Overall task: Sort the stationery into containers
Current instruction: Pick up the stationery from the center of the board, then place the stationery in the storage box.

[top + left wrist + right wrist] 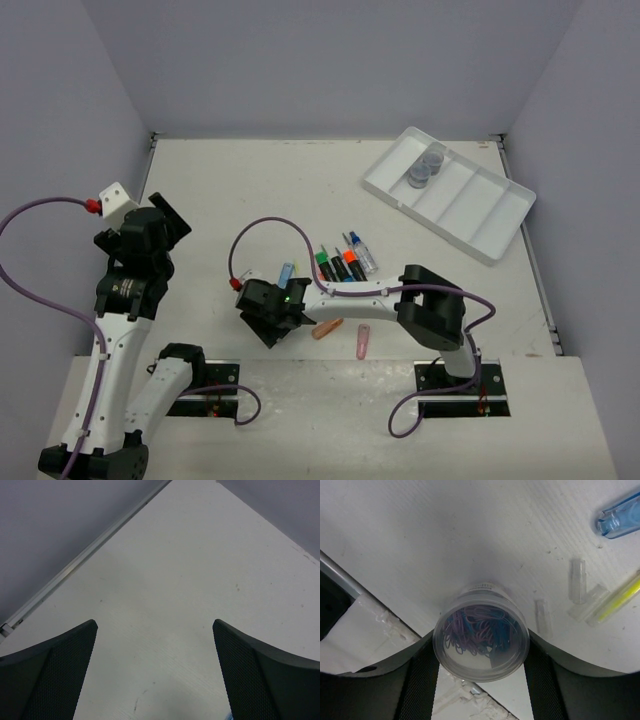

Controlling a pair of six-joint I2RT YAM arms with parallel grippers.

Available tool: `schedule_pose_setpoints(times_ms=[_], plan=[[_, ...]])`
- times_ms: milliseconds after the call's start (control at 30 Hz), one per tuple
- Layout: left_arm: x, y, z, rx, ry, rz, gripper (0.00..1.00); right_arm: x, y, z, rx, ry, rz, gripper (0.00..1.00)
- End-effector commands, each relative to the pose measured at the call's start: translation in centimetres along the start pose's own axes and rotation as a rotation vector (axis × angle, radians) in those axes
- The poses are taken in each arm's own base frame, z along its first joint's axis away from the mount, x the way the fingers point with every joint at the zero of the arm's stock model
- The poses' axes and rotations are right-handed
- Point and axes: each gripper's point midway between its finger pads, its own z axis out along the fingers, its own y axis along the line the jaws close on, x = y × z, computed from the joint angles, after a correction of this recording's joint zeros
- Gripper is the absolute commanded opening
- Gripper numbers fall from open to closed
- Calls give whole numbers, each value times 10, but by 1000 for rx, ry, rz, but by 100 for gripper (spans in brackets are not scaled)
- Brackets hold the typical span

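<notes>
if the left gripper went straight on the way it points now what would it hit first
Probably the bare table, since no item shows ahead of the left gripper in its wrist view; the wall lies beyond, though depth is unclear.

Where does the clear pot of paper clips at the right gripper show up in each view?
Top external: hidden under the right gripper, low centre.
Left wrist: not in it.
Right wrist: paper-clip pot, lower centre, fingers against its sides.
Shared landmark: blue capsule just beyond that gripper; apparently the blue piece at the right wrist view's top right.
</notes>
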Motion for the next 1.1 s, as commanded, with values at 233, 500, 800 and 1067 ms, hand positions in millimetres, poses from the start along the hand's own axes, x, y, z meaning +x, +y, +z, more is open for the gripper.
schedule_pose_setpoints(times_ms=[233, 500, 800, 1067], plan=[[-9, -6, 1, 29, -33, 14, 100, -52, 6, -70, -128, -205, 21, 16], [-5, -12, 3, 54, -22, 29, 100, -97, -263, -132, 253, -381, 460, 15], [0, -20, 5, 90, -1, 50, 100, -83, -477, -161, 537, -375, 775, 12], [2, -24, 5, 110, 2, 64, 100, -66, -535, -116, 579, -255, 826, 15]])
